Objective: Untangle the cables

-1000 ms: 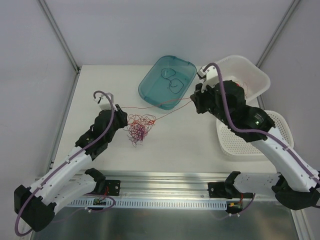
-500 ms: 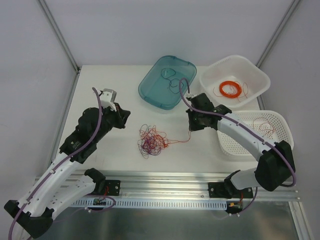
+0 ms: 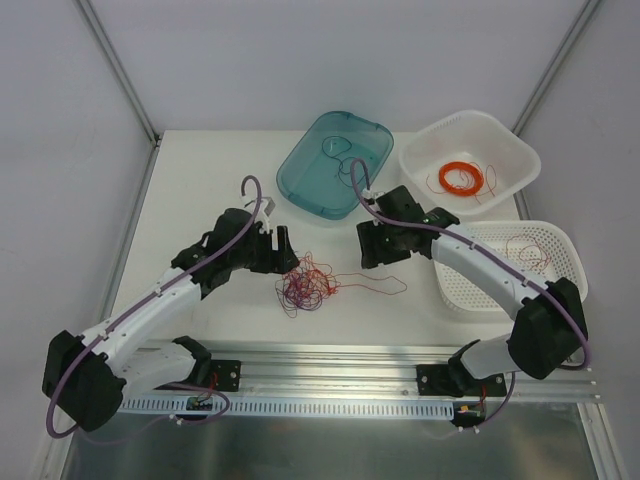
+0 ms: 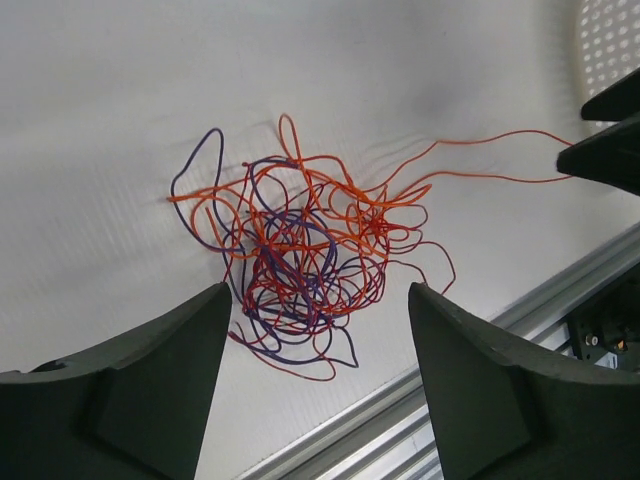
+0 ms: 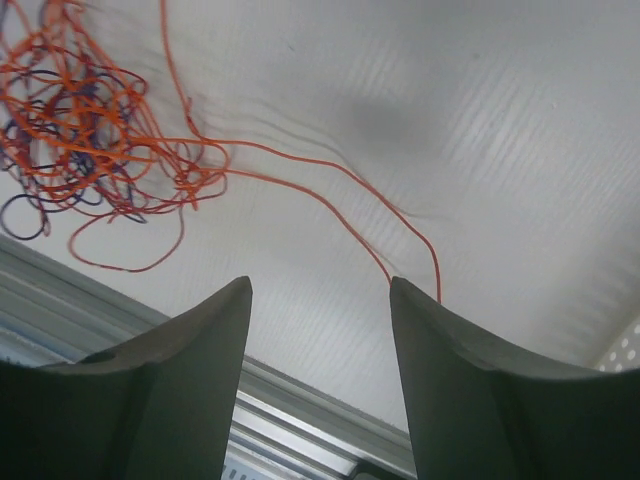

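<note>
You've got the cables [image 3: 305,286] lying flat on the worktop [image 3: 200,190], approx front-centre: loose curly wad of hair-thin wires, red, orange & dk blue-purple, all interlooped, w/ orange ends trailing out to the right.

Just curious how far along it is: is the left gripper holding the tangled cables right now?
No, the left gripper is open, and the cables lie loose on the table below its spread jaws, untouched.
</note>
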`<state>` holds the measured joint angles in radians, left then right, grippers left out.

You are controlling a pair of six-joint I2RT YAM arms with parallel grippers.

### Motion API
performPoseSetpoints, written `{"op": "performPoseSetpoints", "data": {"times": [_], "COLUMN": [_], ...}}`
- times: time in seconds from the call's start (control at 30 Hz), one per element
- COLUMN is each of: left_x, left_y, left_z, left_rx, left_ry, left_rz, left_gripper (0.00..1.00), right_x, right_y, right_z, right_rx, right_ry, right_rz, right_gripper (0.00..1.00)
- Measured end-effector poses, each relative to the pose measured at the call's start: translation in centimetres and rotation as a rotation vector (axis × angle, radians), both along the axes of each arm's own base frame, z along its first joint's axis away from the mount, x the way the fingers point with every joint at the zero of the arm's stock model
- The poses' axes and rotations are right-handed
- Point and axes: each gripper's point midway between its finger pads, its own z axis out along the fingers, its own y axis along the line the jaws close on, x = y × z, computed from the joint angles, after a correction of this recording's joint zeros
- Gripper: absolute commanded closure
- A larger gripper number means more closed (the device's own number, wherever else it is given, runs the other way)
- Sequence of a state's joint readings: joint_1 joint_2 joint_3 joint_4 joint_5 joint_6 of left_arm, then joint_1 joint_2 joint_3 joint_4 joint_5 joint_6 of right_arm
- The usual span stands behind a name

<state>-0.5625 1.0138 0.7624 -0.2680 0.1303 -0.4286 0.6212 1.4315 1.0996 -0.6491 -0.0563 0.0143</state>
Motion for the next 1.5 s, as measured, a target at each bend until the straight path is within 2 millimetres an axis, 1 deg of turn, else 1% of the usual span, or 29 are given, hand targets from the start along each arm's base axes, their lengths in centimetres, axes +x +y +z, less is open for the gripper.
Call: {"op": "performPoseSetpoints", "data": {"times": [0.1, 0.23, 0.3, 0.37, 0.4, 0.47, 0.53, 0.57, 0.63, 0.67, 0.7, 0.77, 0.8, 0.83, 0.87, 0.93, 0.97, 1.03, 1.07, 1.1, 1.17, 1.2, 1.23, 1.27, 1.3, 1.37, 1.43, 1.5], "left_x": [-0.3, -0.1, 0.2, 0.5, 0.6, 0.8, 0.9, 1.0, 1.1, 1.1, 1.1, 1.0, 1.0, 1.0, 1.0, 1.1, 1.4, 1.9, 2.1, 2.3, 2.6, 2.7, 2.7, 2.8, 3.0, 3.2, 3.4, 3.6], "left_y": [-0.4, -1.2, -1.6, -1.9, -2.0, -2.1, -2.3, -2.4, -2.4, -2.5, -2.6, -2.7, -2.7, -2.7, -2.6, -2.5, -2.6, -2.9, -2.9, -2.9, -2.9, -2.8, -2.8, -2.7, -2.7, -2.6, -2.5, -2.3], "left_z": [-2.2, -4.2, -5.0, -5.9, -6.2, -7.0, -7.7, -8.2, -9.1, -9.6, -10.1, -11.1, -11.6, -12.0, -12.7, -13.4, -13.4, -13.7, -13.8, -13.9, -14.1, -14.2, -14.3, -14.4, -14.5, -14.5, -14.5, -14.5], "left_rx": [0.006, 0.005, 0.003, 0.008, 0.009, 0.014, 0.018, 0.022, 0.031, 0.037, 0.043, 0.058, 0.067, 0.073, 0.085, 0.096, 0.094, 0.090, 0.089, 0.088, 0.091, 0.095, 0.096, 0.099, 0.102, 0.105, 0.108, 0.111], "left_ry": [0.088, 0.155, 0.177, 0.203, 0.209, 0.230, 0.248, 0.259, 0.284, 0.295, 0.306, 0.328, 0.338, 0.346, 0.361, 0.381, 0.376, 0.374, 0.372, 0.370, 0.367, 0.367, 0.368, 0.367, 0.363, 0.357, 0.354, 0.352], "left_rz": [0.007, 0.023, 0.032, 0.040, 0.041, 0.050, 0.057, 0.060, 0.069, 0.071, 0.073, 0.078, 0.080, 0.082, 0.089, 0.103, 0.112, 0.125, 0.133, 0.142, 0.154, 0.158, 0.164, 0.168, 0.174, 0.179, 0.187, 0.197], "left_gripper": [0.27, 0.27, 0.28, 0.28, 0.29, 0.29, 0.30, 0.31, 0.34, 0.35, 0.39, 0.43, 0.45, 0.49, 0.51, 0.56, 0.63, 0.68, 0.72, 0.77, 0.83, 0.90, 0.93, 0.97, 1.00, 1.00, 1.00, 1.00], "right_x": [0.3, 0.6, 0.8, 1.0, 1.1, 1.0, 1.0, 1.0, 0.9, 0.9, 0.9, 1.0, 1.1, 1.2, 1.2, 1.1, 1.1, 1.0, 1.0, 1.0, 1.1, 1.3, 1.5, 1.9, 2.2, 2.5, 2.4, 1.8], "right_y": [1.8, 5.6, 7.7, 9.6, 10.2, 11.3, 12.1, 12.4, 12.9, 13.0, 13.2, 13.4, 13.5, 13.5, 13.5, 13.4, 13.3, 12.9, 12.5, 12.1, 10.8, 9.9, 9.2, 7.9, 6.7, 4.1, 1.8, -0.1], "right_z": [2.0, 4.5, 4.9, 4.4, 3.9, 2.3, 0.8, 0.0, -1.1, -1.5, -1.8, -1.8, -1.6, -1.5, -1.3, -0.6, 0.0, 1.9, 3.2, 4.8, 8.4, 10.4, 12.1, 14.4, 16.1, 19.8, 22.5, 24.9], "right_rx": [0.060, 0.167, 0.217, 0.252, 0.260, 0.271, 0.273, 0.274, 0.278, 0.280, 0.281, 0.291, 0.296, 0.298, 0.300, 0.302, 0.308, 0.325, 0.337, 0.354, 0.388, 0.405, 0.419, 0.437, 0.447, 0.467, 0.476, 0.486], "right_ry": [-0.055, -0.117, -0.126, -0.118, -0.109, -0.071, -0.036, -0.021, 0.006, 0.014, 0.018, 0.016, 0.009, 0.003, -0.001, -0.015, -0.029, -0.064, -0.090, -0.124, -0.202, -0.246, -0.288, -0.351, -0.399, -0.500, -0.586, -0.662], "right_rz": [0.084, 0.211, 0.271, 0.316, 0.329, 0.354, 0.371, 0.377, 0.388, 0.389, 0.394, 0.396, 0.399, 0.400, 0.400, 0.403, 0.404, 0.406, 0.406, 0.404, 0.390, 0.376, 0.363, 0.338, 0.312, 0.262, 0.213, 0.179], "right_gripper": [0.37, 0.36, 0.36, 0.36, 0.36, 0.37, 0.40, 0.42, 0.58, 0.66, 0.84, 0.97, 0.99, 0.99, 0.99, 0.99, 0.99, 0.99, 0.99, 0.99, 0.99, 0.99, 0.99, 0.99, 0.99, 0.99, 0.99, 0.99]}}
